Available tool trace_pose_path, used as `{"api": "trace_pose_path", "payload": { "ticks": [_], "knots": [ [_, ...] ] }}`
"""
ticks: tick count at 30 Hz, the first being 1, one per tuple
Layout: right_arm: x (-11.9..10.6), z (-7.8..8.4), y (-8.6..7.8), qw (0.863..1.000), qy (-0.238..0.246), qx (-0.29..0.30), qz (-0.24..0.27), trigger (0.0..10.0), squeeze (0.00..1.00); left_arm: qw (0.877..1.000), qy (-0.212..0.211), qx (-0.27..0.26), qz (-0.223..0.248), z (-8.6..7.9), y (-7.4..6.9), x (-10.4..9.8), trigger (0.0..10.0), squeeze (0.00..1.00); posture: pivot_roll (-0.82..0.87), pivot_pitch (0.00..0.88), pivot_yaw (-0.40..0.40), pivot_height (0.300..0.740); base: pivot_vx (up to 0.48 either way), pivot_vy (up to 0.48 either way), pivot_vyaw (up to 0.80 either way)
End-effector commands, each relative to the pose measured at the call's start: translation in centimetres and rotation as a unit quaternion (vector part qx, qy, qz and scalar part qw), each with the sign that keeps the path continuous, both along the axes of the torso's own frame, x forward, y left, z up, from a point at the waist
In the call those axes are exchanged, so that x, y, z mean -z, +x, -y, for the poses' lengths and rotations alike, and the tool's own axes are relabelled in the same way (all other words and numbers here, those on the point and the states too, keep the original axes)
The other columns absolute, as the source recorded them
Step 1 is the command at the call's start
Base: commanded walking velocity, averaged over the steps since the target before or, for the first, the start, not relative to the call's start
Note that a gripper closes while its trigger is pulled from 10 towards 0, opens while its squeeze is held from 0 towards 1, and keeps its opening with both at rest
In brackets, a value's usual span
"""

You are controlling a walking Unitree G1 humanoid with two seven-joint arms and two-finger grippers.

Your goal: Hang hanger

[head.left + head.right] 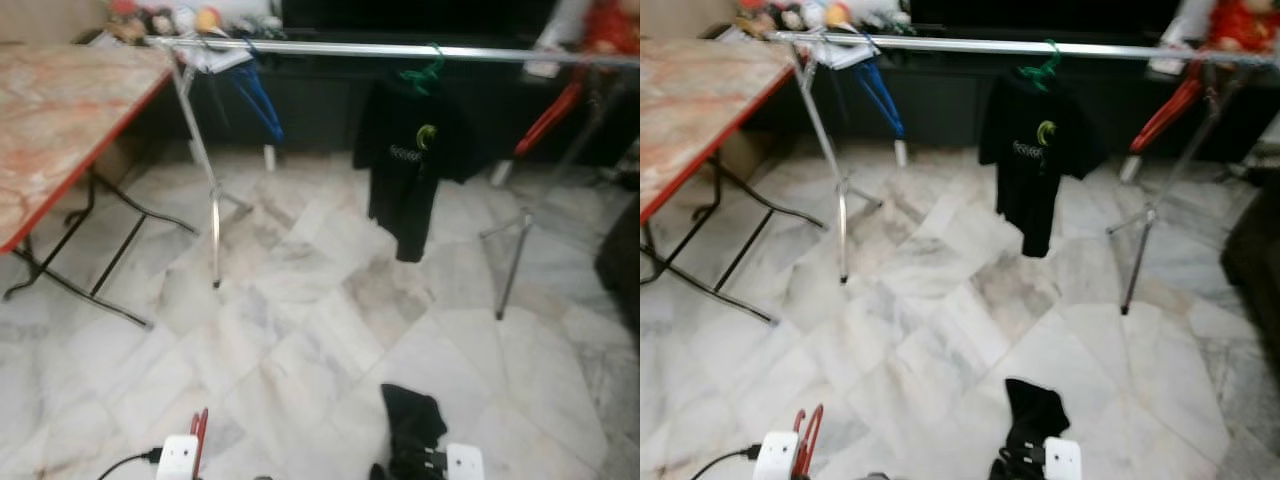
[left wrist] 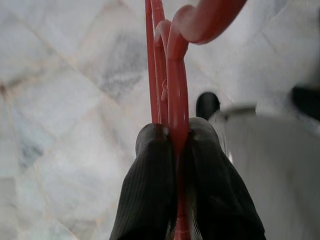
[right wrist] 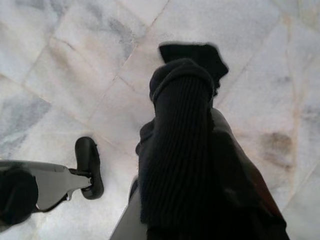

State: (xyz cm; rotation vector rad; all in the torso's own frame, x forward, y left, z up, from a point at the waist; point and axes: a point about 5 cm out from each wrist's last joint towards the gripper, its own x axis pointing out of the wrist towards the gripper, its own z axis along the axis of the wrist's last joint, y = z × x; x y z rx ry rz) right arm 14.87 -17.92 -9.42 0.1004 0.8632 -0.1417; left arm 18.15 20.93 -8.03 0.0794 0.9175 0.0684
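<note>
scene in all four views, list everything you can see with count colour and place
clothes rail: one, silver, across the far side on angled legs
black t-shirt: one, on a green hanger, mid rail
blue hanger: one, at the rail's left end
red hanger on rail: one, at the rail's right end
folding table: one, marbled top with red edge, black legs, at left
toys: several, mixed colours, blurred, behind the rail's left end
floor: white and grey marble tiles
red hanger: one, held low at left
left pincer: black fingers closed on the red hanger
right pincer: black, low at right, over the floor; finger gap not visible
</note>
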Motion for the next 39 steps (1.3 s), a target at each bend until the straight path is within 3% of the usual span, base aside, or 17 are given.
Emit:
{"api": "trace_pose_path", "payload": {
  "ticks": [1, 6, 7, 8, 9, 10, 11, 17, 24, 31, 36, 39],
  "knots": [
    [0.0, 0.3, -0.3, 1.0, 0.001, 0.015, 0.011, 10.0, 0.0, 1.0, 0.001, 0.009, -0.007, 0.2, -0.4, 0.2, 10.0, 0.0, -0.05, 0.044, 0.012, 0.74, -0.341, 0.0, 0.0],
    [-0.3, 0.4, 0.0, 0.999, -0.001, 0.016, 0.033, 10.0, 0.0, 1.0, 0.002, 0.017, 0.014, 0.2, 0.7, -0.4, 10.0, 0.0, -0.05, 0.047, 0.015, 0.74, -0.333, 0.0, 0.0],
    [-1.1, 0.7, 1.7, 0.998, -0.002, 0.015, 0.059, 10.0, 0.0, 0.999, 0.003, 0.025, 0.028, 0.2, 1.5, -0.8, 10.0, 0.0, -0.05, 0.047, 0.016, 0.74, 0.0, 0.0, 0.0],
    [-1.1, 0.7, 1.7, 0.998, -0.002, 0.015, 0.059, 10.0, 0.0, 0.999, 0.003, 0.025, 0.028, 0.2, 1.5, -0.8, 10.0, 0.0, -0.05, 0.047, 0.016, 0.74, 0.0, 0.0, 0.0],
    [-2.7, 1.3, 5.0, 0.996, -0.007, 0.014, 0.09, 10.0, 0.0, 0.999, 0.005, 0.03, 0.035, 0.2, 1.9, -1.0, 10.0, 0.0, -0.06, 0.047, 0.016, 0.74, 0.0, 0.0, 0.0],
    [-5.8, 2.3, 10.0, 0.989, -0.011, 0.014, 0.146, 10.0, 0.0, 0.997, 0.004, 0.047, 0.059, 0.4, 3.5, -1.9, 10.0, 0.0, -0.05, 0.047, 0.017, 0.74, 0.0, 0.0, 0.0],
    [-6.7, 2.6, 11.1, 0.987, -0.012, 0.014, 0.16, 10.0, 0.0, 0.996, 0.003, 0.054, 0.068, 0.5, 4.1, -2.3, 10.0, 0.0, -0.05, 0.047, 0.017, 0.74, 0.0, 0.0, 0.0],
    [-8.1, 2.6, 12.7, 0.981, -0.009, 0.01, 0.195, 10.0, 0.0, 0.984, -0.008, 0.149, 0.093, 1.9, 6.4, -3.8, 10.0, 0.0, -0.04, 0.046, 0.018, 0.74, 0.0, 0.0, 0.0],
    [-8.6, 2.0, 13.5, 0.98, 0.0, 0.005, 0.2, 10.0, 0.0, 0.985, -0.015, 0.139, 0.103, 2.4, 6.5, -3.9, 10.0, 0.0, -0.04, 0.051, 0.02, 0.74, 0.0, 0.0, 0.0],
    [-8.9, 1.8, 13.8, 0.979, 0.002, -0.009, 0.203, 10.0, 0.0, 0.976, -0.048, 0.171, 0.124, 3.2, 7.1, -4.5, 10.0, 0.0, -0.04, 0.059, 0.021, 0.74, 0.0, 0.0, 0.0],
    [-9.9, 1.7, 15.1, 0.978, -0.044, -0.048, 0.196, 10.0, 0.0, 0.948, -0.093, 0.28, 0.121, 4.8, 8.1, -5.7, 10.0, 0.0, -0.05, 0.056, 0.023, 0.74, 0.0, 0.0, 0.0],
    [-11.0, 1.0, 16.4, 0.969, -0.104, -0.122, 0.191, 10.0, 0.0, 0.913, -0.117, 0.379, 0.094, 5.6, 8.5, -6.5, 10.0, 0.0, -0.05, 0.055, 0.022, 0.74, 0.0, 0.0, 0.0]
  ]
}}
